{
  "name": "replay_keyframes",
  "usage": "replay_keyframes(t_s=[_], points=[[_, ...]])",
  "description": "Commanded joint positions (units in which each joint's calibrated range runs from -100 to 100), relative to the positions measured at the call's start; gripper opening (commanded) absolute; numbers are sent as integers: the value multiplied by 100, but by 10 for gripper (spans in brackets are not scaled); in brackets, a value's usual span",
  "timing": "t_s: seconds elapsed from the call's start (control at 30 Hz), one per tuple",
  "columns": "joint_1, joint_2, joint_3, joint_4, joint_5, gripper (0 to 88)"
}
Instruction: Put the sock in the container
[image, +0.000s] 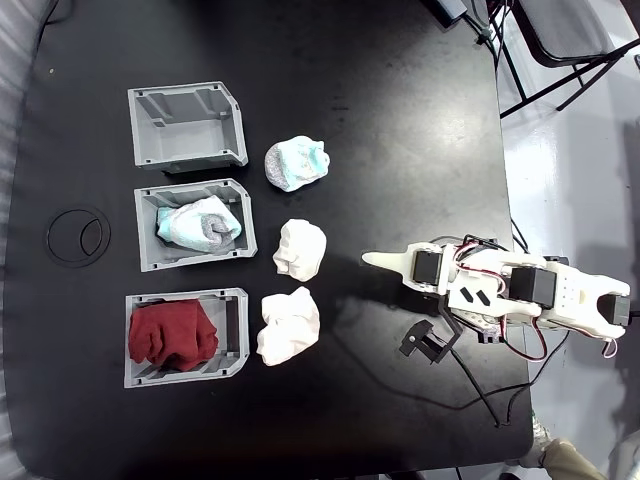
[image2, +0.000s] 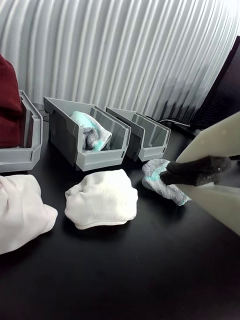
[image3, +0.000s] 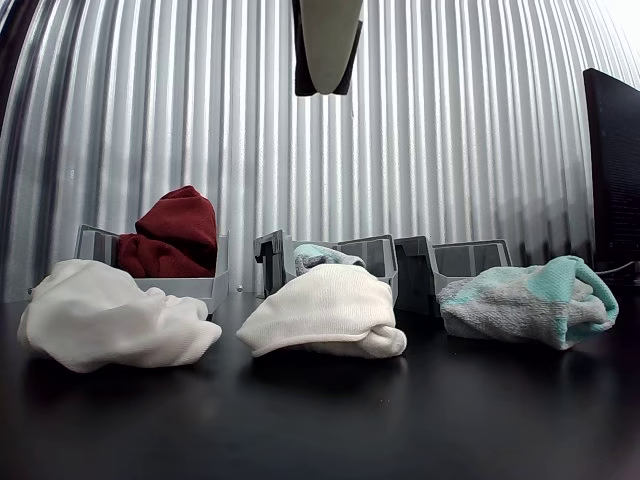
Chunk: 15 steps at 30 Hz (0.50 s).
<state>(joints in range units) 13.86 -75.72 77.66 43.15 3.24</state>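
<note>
red cloth (image2: 7, 100) cut off left, pincer (image2: 220, 175) tips blurred

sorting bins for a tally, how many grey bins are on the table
3, in a column in the fixed view: top bin empty, middle bin holding a mint-teal sock, bottom bin holding a dark red cloth.

Mint-teal sock (image: 297, 162) lies beside the empty grey container (image: 187, 127).

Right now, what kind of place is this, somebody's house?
Probably a workshop or lab bench rather than a home: a small robot arm with bare wires sits on a black table, and balled socks lie in a row beside three grey bins.
</note>
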Motion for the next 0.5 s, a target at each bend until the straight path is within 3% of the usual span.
replay_keyframes(t_s=[0.0,0.47], points=[[-21,-111,-29,-87,-18,14],[-21,-111,-74,-87,-18,14]])
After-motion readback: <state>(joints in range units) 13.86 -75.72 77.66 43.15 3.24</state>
